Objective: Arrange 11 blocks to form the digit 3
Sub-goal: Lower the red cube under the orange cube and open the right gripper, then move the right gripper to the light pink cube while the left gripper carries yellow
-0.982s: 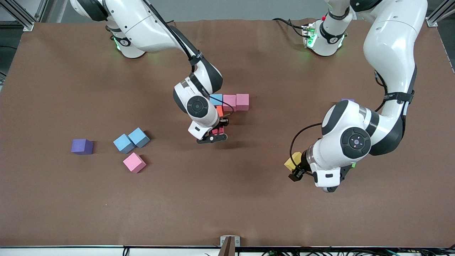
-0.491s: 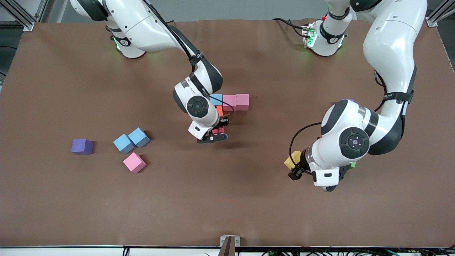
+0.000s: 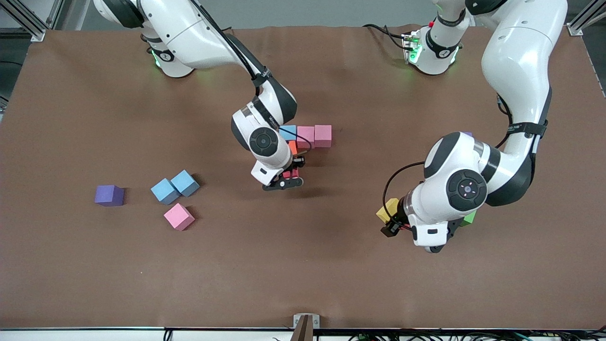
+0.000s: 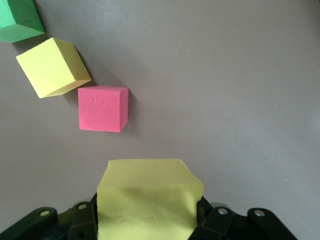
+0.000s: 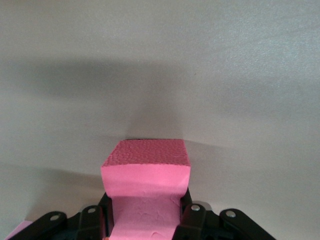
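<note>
The right hand [image 3: 289, 181] is clamped on a red block [image 5: 146, 172], low over the counter [image 3: 94, 265] just below the orange block [image 3: 293, 147] of the started figure. The blue block [image 3: 288, 132] and two pink blocks [image 3: 314, 136] form the top bar. To place well, the red block should seat square and flush against the column before release. The left hand [image 3: 389, 222] is clamped on a yellow block [image 4: 146, 197], over open counter with a spare yellow block [image 4: 52, 66], red block [image 4: 103, 108] and green block [image 4: 19, 19] nearby. Plenty of bare counter lies between the arms; every edge is well away.
</note>
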